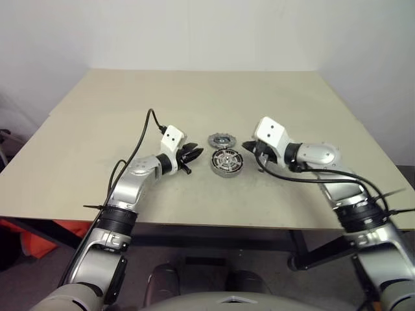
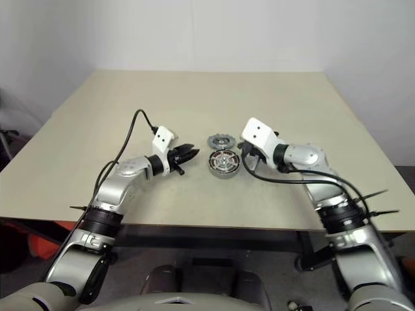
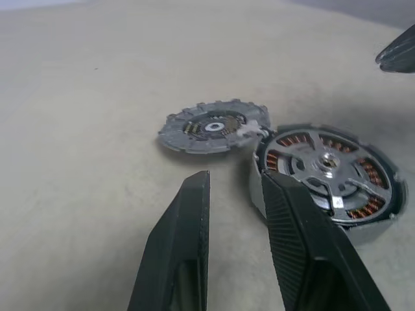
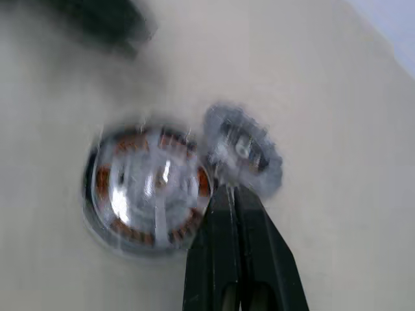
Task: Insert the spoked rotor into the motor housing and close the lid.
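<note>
Table [image 1: 194,97]: broad beige top carrying everything; bare apart from the motor parts, so nothing stands in the way of either arm.
Right gripper [image 1: 249,148]: just to the right of the housing, angled down toward it; fingers pressed together, holding nothing.
Left gripper [image 1: 195,155]: just to the left of the housing, nearly level, tips aimed at its side wall; fingers [image 3: 188,227] partly apart with nothing between them.
Motor housing [image 3: 327,178]: between the two grippers, sitting flat on the table, with copper-brown windings showing through the openings. Judged heavy for its size and rigid; the outer wall is the place to steady it, not the windings, which look easy to damage.
Spoked rotor [image 3: 324,162]: silver spokes and hub appear to lie already inside the housing, in front of the left fingertips; whether it is fully seated I cannot tell. Judged stiff metal, thin-spoked and smooth, so likely slippery; press at the hub rather than a spoke.
Lid [image 3: 213,125]: flat on the table just beyond the housing from both grippers, its edge touching or nearly touching the housing rim. Judged light and rigid; the notched rim offers purchase, but lying flat it gives little edge to pinch, and the neighbouring housing crowds one side.
</note>
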Controlling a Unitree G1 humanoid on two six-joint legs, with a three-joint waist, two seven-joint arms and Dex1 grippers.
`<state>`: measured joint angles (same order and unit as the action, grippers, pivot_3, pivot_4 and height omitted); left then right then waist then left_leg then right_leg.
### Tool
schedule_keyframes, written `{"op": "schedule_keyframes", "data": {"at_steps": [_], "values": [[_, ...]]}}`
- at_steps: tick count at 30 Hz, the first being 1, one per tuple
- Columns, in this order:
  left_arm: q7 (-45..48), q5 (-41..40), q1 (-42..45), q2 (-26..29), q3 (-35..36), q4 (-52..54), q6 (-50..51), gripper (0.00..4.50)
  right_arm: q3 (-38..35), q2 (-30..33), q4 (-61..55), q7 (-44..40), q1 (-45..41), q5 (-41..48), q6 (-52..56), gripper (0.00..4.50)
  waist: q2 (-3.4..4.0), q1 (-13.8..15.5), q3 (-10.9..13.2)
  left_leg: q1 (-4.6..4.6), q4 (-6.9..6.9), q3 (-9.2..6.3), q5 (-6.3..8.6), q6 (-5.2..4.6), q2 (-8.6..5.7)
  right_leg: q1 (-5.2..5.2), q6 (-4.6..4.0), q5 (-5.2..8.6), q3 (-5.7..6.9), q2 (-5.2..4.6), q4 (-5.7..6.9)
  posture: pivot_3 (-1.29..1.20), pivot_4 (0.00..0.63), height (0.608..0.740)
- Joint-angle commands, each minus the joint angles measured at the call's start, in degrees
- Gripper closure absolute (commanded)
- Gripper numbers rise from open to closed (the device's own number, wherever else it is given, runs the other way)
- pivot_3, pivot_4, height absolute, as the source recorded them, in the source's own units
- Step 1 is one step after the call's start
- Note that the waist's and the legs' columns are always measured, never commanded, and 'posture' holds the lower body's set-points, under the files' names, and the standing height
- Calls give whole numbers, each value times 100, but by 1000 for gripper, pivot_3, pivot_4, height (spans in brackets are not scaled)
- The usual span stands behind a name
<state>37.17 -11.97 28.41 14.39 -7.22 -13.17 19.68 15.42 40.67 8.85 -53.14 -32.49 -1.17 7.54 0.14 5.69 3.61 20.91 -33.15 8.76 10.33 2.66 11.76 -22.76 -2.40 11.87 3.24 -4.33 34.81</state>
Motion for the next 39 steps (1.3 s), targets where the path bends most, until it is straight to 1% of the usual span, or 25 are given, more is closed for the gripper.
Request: {"op": "schedule_keyframes", "data": {"at_steps": [1, 3, 6, 8, 9, 13, 24, 31, 39], "values": [[94, 130, -15, 66, -63, 87, -264, 3154, 300, 221, 533, -726, -530, -333, -980, 4500, 0, -24, 0, 2, -1, 0, 1, -2, 1, -1, -1, 0, 0, 0, 1, 0, 0, 740], [117, 202, -51, 93, -85, 86, -331, 3154, 487, 259, 921, -1039, -807, -516, -1429, 4500, 0, -27, 0, 5, -3, 2, 7, -13, 2, -8, -4, -1, 0, 2, 6, 0, 0, 740], [133, 257, -94, 105, -83, 91, -388, 3119, 647, 148, 1390, -1300, -1120, -675, -1920, 3889, 0, -17, 0, 11, -13, 2, 11, -20, 2, -14, -7, -2, 0, 1, 13, 0, 0, 740], [117, 291, -127, 122, -78, 118, -400, 3119, 779, 9, 1742, -1288, -1354, -897, -2279, 3293, 0, -19, 0, 13, -21, 2, 15, -28, 2, -14, -7, -2, 0, 0, 17, 0, 0, 740], [107, 309, -143, 134, -78, 130, -405, 3119, 833, -59, 1905, -1229, -1456, -1025, -2434, 2858, 0, -21, 0, 15, -25, 2, 16, -30, 3, -14, -8, -2, 0, 0, 18, 0, 0, 740], [108, 354, -202, 181, -65, 182, -410, 3119, 953, -245, 2372, -1195, -1693, -1316, -2864, 1517, 0, -18, 0, 19, -40, 2, 17, -31, 3, -21, -10, -2, 0, 0, 34, 0, 0, 740], [84, 404, -228, 225, -55, 215, -413, 3119, 1228, -346, 3253, -1369, -2226, -1865, -3872, 1517, 0, -30, 0, 24, -103, 2, 34, -57, 7, -21, -10, -1, -3, -3, 75, 0, 0, 740], [8, 443, -268, 185, -46, 249, -421, 3119, 1489, -635, 4220, -1072, -2674, -2419, -4433, 1517, 0, -40, 0, 24, -106, 2, 34, -57, 7, -24, -11, -1, -4, -2, 84, 0, 0, 740], [-127, 442, -443, 217, -4, 406, -394, 3119, 1708, -951, 4842, -955, -2860, -2712, -4854, 1517, 1, -44, 0, 37, -106, 3, 36, -61, 8, -37, -14, 0, -5, -2, 84, 0, 0, 740]]}}
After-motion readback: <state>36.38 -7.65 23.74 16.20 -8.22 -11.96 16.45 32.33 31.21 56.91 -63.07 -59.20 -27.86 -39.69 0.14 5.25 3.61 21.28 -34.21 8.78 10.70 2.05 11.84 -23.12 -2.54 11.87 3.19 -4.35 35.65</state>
